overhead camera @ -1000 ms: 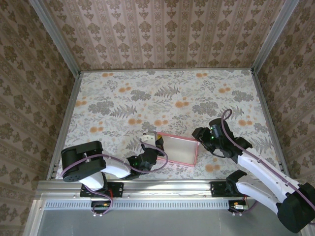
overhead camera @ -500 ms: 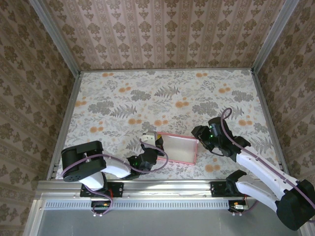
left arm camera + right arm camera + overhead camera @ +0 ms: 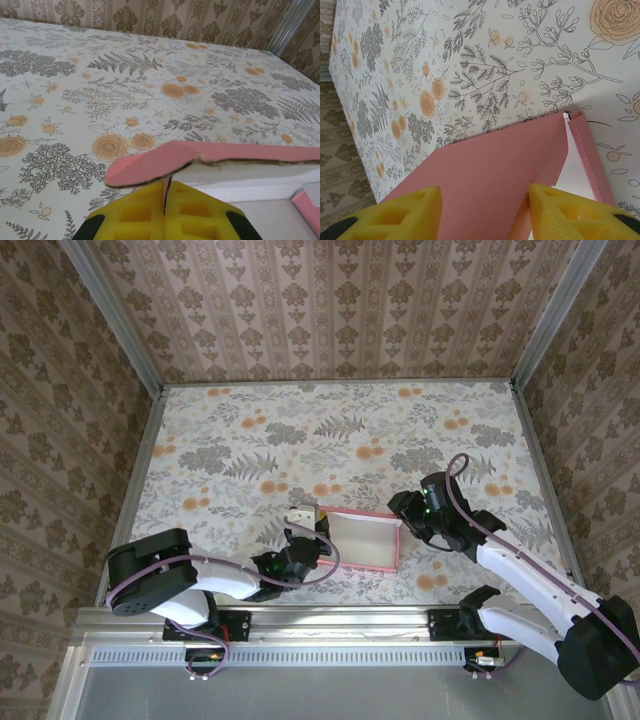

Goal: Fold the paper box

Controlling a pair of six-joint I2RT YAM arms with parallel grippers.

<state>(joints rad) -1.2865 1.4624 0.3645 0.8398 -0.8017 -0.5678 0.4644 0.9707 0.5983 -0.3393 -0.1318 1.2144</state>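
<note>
table (image 3: 250,440): white cloth printed with grey ferns and orange roses, metal rails along its edges. on it: one pink paper box (image 3: 362,540), whitish inside, at 6 o'clock, near the front edge.

The thin pink cardboard box (image 3: 360,540) has tipped a little, its whitish inner face now brighter and squarer. The left arm (image 3: 150,580) has swung leftward and lower. The right end effector (image 3: 401,514) has edged farther up the tabletop (image 3: 300,430).
</note>
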